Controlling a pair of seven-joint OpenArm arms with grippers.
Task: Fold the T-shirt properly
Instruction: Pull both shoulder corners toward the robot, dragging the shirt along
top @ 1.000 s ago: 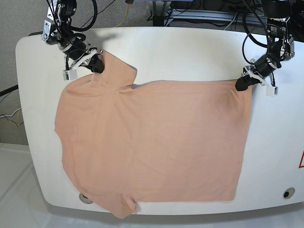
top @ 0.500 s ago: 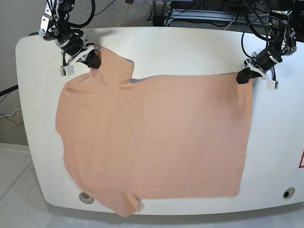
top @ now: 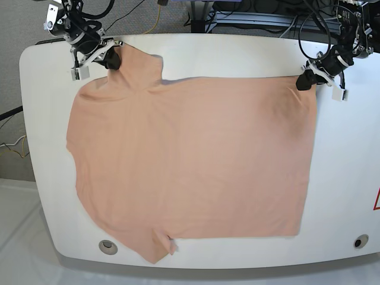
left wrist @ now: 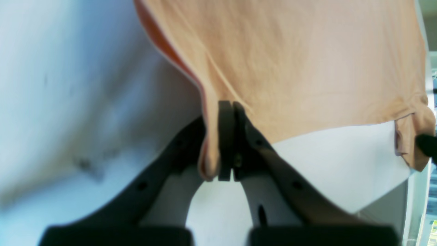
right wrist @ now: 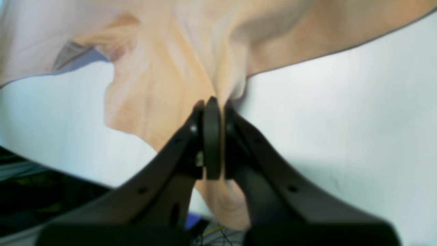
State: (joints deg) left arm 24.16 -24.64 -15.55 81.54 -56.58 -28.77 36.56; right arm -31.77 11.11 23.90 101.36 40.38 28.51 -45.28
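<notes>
The peach T-shirt point(top: 190, 157) lies spread flat over the white table point(top: 344, 178), one sleeve reaching close to the front edge. In the base view my left gripper point(top: 304, 81) is shut on the shirt's far right corner. My right gripper point(top: 110, 58) is shut on the far left corner by a sleeve. The left wrist view shows the black fingers point(left wrist: 226, 136) pinched on a fold of T-shirt point(left wrist: 307, 68). In the right wrist view, the fingers point(right wrist: 211, 136) clamp bunched T-shirt cloth point(right wrist: 164, 85).
Cables and equipment point(top: 249, 15) sit behind the table's far edge. Two round holes point(top: 107, 245) point(top: 360, 241) mark the table's front corners. A red marking point(top: 376, 200) shows at the right edge.
Both grippers have drawn the shirt's far edge toward the back of the table. The whole shirt slid away from the front edge, and it no longer hangs over.
</notes>
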